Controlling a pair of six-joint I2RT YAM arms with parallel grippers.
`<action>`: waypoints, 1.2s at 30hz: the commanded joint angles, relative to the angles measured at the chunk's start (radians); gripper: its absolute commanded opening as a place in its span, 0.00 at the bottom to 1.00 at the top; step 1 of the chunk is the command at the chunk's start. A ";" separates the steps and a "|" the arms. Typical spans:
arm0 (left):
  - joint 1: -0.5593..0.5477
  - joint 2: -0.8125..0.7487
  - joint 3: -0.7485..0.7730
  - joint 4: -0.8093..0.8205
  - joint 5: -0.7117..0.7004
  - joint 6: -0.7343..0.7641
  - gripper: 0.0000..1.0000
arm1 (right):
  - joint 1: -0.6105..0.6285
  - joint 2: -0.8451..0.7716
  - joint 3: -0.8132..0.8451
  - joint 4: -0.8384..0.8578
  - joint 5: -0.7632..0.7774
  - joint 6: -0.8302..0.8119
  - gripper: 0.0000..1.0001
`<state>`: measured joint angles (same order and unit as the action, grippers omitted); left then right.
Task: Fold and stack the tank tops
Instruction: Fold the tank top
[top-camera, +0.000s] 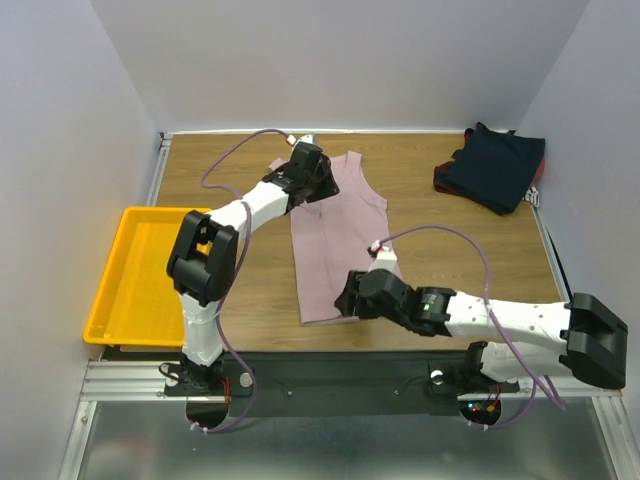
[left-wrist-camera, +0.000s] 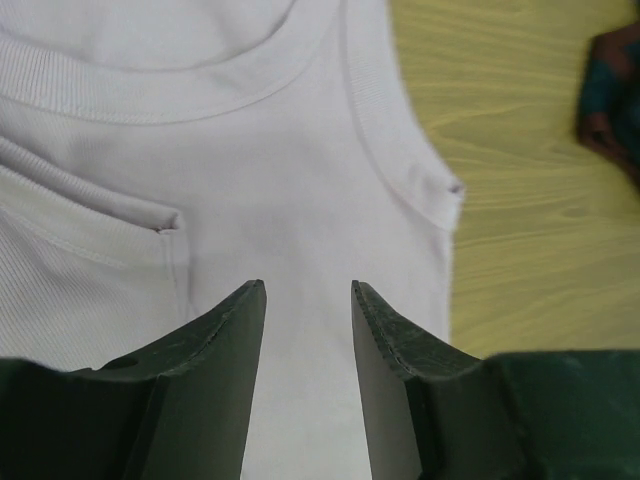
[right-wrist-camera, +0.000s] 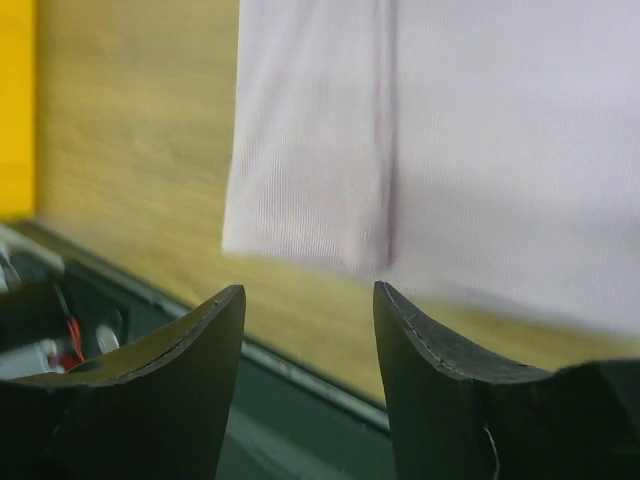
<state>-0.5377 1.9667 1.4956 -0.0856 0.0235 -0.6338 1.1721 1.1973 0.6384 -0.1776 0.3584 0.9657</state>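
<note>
A dusty pink tank top (top-camera: 335, 235) lies flat in the middle of the table, its left side folded inward, neck at the far end. My left gripper (top-camera: 308, 172) is open and empty above its neck and shoulder area; the pink fabric (left-wrist-camera: 290, 180) fills the left wrist view between the fingers. My right gripper (top-camera: 352, 297) is open and empty at the top's near hem, whose folded corner (right-wrist-camera: 310, 190) shows just beyond the fingertips. The dark navy tank tops (top-camera: 492, 167) with a maroon edge lie heaped at the far right corner.
A yellow plastic tray (top-camera: 135, 275) stands at the table's left edge. The table's near edge with its metal rail (right-wrist-camera: 300, 375) runs just under my right gripper. Bare wood (top-camera: 470, 250) lies between the pink top and the navy heap.
</note>
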 joint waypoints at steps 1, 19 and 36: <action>-0.018 -0.161 -0.107 0.076 0.021 -0.021 0.51 | -0.228 -0.038 0.070 -0.031 -0.053 -0.114 0.60; -0.471 -0.194 -0.347 -0.011 -0.284 -0.124 0.12 | -0.911 0.657 0.659 -0.031 -0.386 -0.510 0.49; -0.671 -0.048 -0.261 -0.236 -0.375 -0.141 0.00 | -0.911 0.825 0.738 -0.039 -0.329 -0.530 0.45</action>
<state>-1.1828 1.9308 1.2442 -0.2192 -0.3412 -0.7601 0.2565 2.0106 1.3533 -0.2161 -0.0139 0.4480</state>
